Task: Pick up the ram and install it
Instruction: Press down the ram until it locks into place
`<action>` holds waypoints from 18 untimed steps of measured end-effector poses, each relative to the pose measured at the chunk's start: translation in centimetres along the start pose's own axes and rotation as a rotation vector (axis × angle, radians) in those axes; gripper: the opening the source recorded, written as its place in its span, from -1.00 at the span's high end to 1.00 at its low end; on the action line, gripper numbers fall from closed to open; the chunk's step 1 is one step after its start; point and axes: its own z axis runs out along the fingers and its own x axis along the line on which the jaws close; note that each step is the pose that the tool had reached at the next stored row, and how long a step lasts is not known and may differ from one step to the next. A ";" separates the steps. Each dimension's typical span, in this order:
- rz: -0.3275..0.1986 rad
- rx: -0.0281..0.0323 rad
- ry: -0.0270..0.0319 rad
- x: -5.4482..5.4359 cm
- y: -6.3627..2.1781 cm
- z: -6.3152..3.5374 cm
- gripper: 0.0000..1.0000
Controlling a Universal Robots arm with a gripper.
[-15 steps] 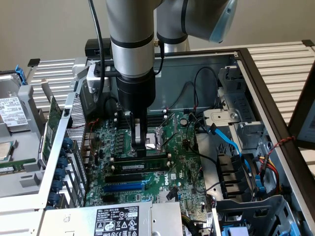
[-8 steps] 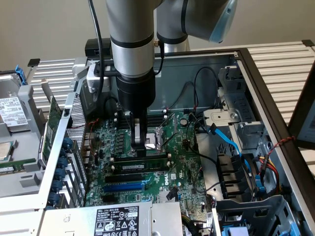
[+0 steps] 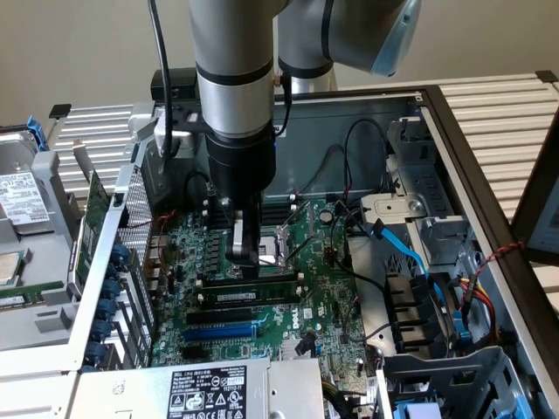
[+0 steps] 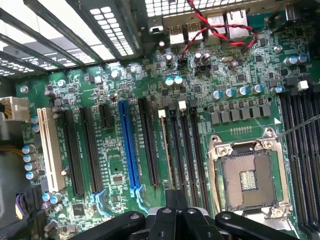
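An open computer case on the slatted bench under my arm.

The white slatted metal bench [image 3: 507, 113] carries the open grey steel computer case [image 3: 454, 140], lying on its side with the green motherboard [image 3: 314, 297] facing up inside it. At the exterior view's left, just beside the case, a silver hard drive with a white label [image 3: 19, 201] rests on a grey metal panel [image 3: 35, 288].

A plain beige wall [image 3: 79, 44] fills the exterior view from ten to two o'clock. Below it a pale slatted bench [image 3: 511, 113] runs out toward three o'clock. The light looks even and soft, probably from overhead indoor lamps.
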 end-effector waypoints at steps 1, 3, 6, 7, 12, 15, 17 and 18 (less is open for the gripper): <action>0.016 -0.0005 0.0001 0.0 0.00 0.00 0.79; 0.048 -0.0016 0.0002 0.0 0.00 0.00 0.79; 0.095 -0.0033 0.0005 0.0 0.00 0.00 0.79; 0.111 -0.0038 0.0006 0.0 0.00 0.00 0.79; 0.191 -0.0066 0.0011 0.0 0.00 0.00 0.79; 0.238 -0.0083 0.0014 0.0 0.00 0.00 0.79; 0.266 -0.0093 0.0015 0.0 0.00 0.01 0.79; 0.275 -0.0096 0.0016 0.0 0.00 0.00 0.79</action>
